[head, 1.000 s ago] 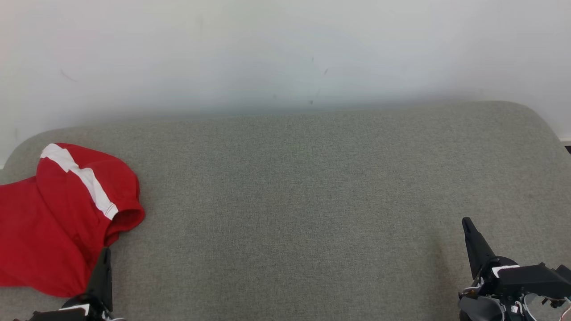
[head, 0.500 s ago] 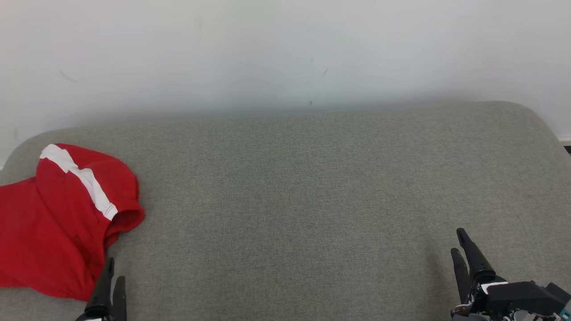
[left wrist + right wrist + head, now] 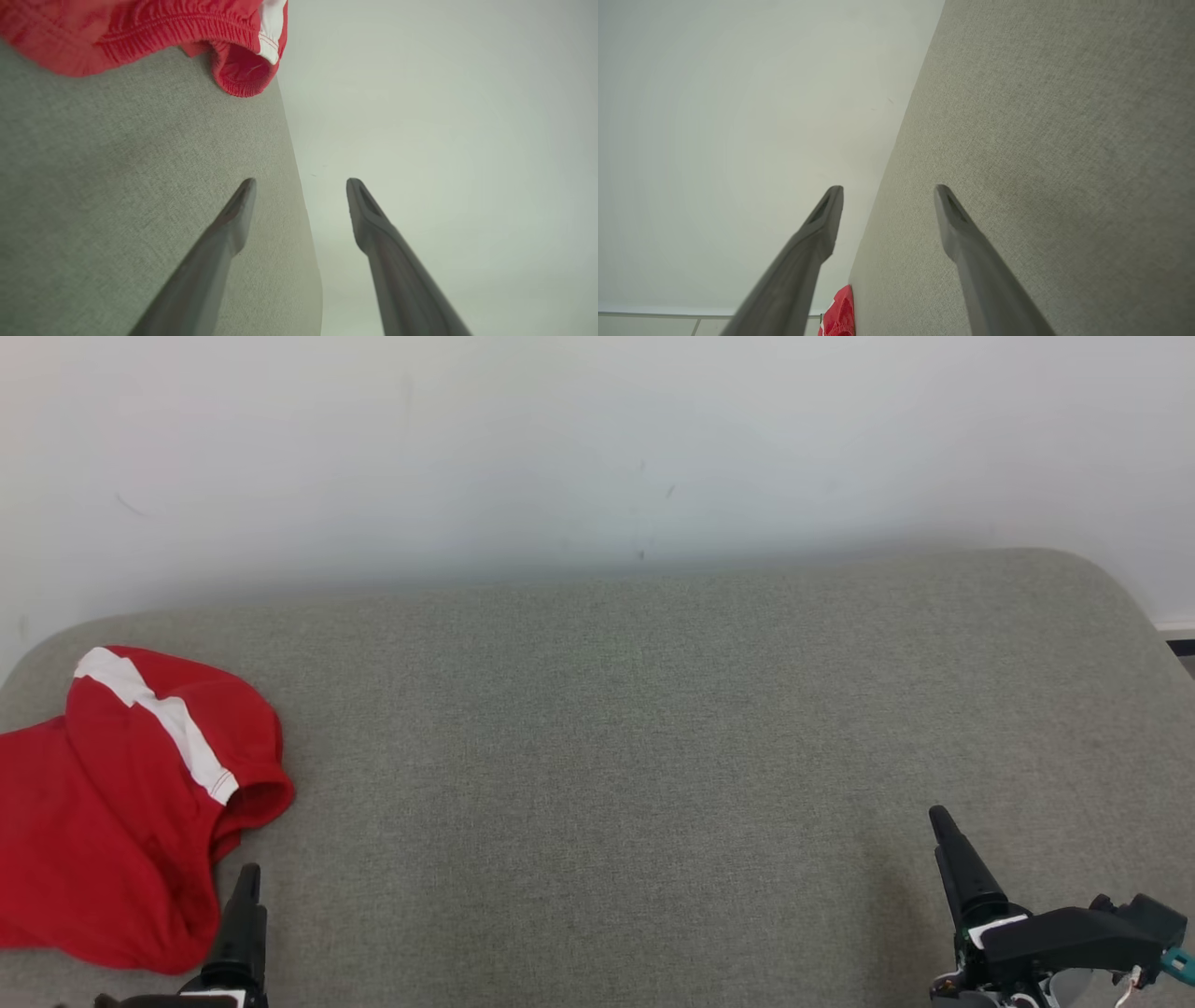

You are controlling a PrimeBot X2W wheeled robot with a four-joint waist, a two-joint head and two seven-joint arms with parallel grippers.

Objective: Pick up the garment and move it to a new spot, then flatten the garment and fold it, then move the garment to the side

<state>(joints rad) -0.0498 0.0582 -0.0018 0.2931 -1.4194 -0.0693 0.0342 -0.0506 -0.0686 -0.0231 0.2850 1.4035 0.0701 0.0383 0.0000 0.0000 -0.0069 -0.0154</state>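
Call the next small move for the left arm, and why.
Probably ease the left gripper forward and leftward to the near hem of the red garment. Its jaws stand open and empty, just short of the cloth bunched at the left end of the grey cushion; the right gripper, also open, is far across.

The grey cushion (image 3: 607, 756) lies open from its right edge through the middle. The crumpled red garment (image 3: 121, 821) blocks its left edge, and the white wall (image 3: 597, 448) closes off the far edge.
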